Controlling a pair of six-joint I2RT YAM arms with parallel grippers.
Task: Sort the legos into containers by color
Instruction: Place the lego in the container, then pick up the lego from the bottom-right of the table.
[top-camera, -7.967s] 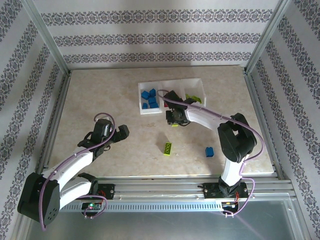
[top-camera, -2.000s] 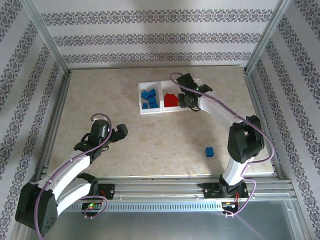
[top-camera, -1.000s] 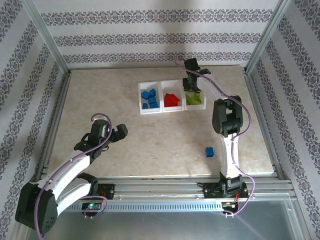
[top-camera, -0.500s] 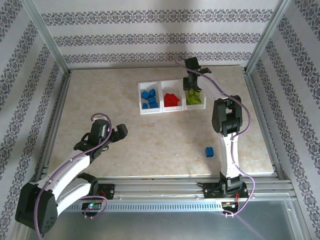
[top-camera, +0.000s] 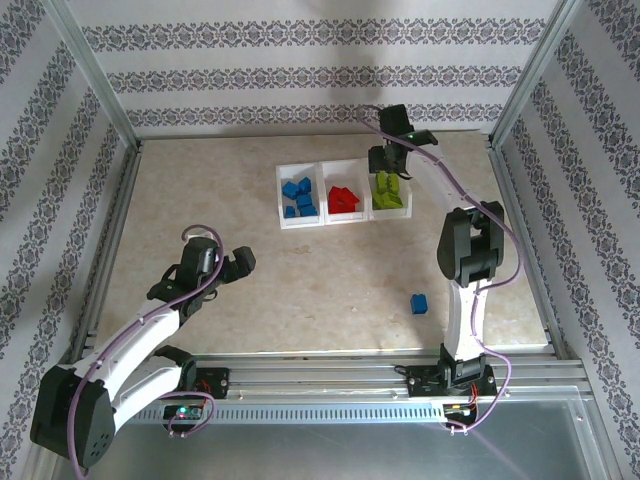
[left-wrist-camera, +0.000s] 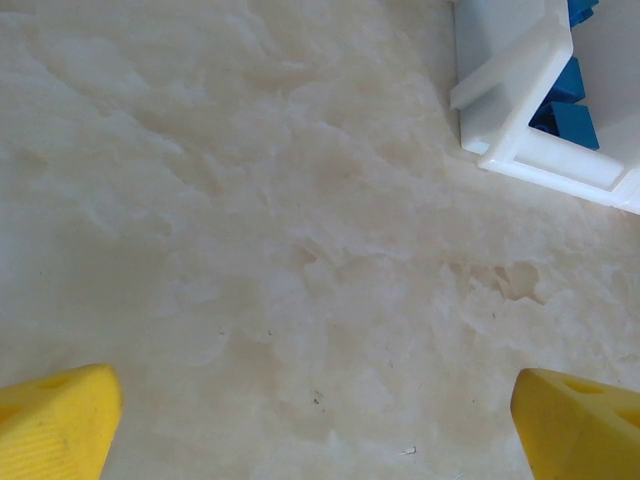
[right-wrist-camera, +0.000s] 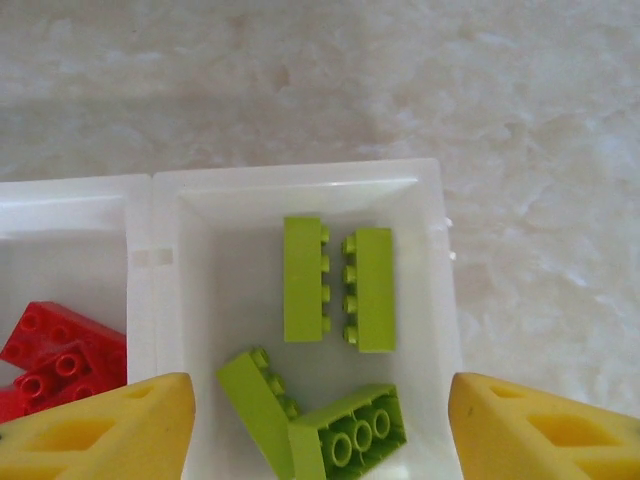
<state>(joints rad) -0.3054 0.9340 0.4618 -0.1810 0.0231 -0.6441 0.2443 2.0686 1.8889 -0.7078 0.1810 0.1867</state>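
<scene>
The containers are one white tray (top-camera: 341, 222) of three compartments at the back of the table. Blue legos (top-camera: 298, 197) fill its left compartment, red legos (top-camera: 343, 200) the middle, lime green legos (top-camera: 387, 190) the right. My right gripper (top-camera: 390, 160) hovers open over the green compartment. In the right wrist view, several green legos (right-wrist-camera: 338, 285) lie loose below my right gripper (right-wrist-camera: 320, 420), none between its fingers (right-wrist-camera: 100, 430). One blue lego (top-camera: 419, 303) lies alone on the table, front right. My left gripper (top-camera: 235, 262) stands open over bare table at the left.
In the left wrist view, the tray's corner (left-wrist-camera: 520, 110) with blue legos (left-wrist-camera: 570, 95) sits at the upper right, well beyond my open left gripper (left-wrist-camera: 318, 420). Metal frame posts and patterned walls ring the table. Red legos (right-wrist-camera: 55, 360) show beyond the divider wall (right-wrist-camera: 140, 300).
The right gripper's jaws have spread apart over the green compartment, and the right arm's elbow has swung right. The left arm has not moved.
</scene>
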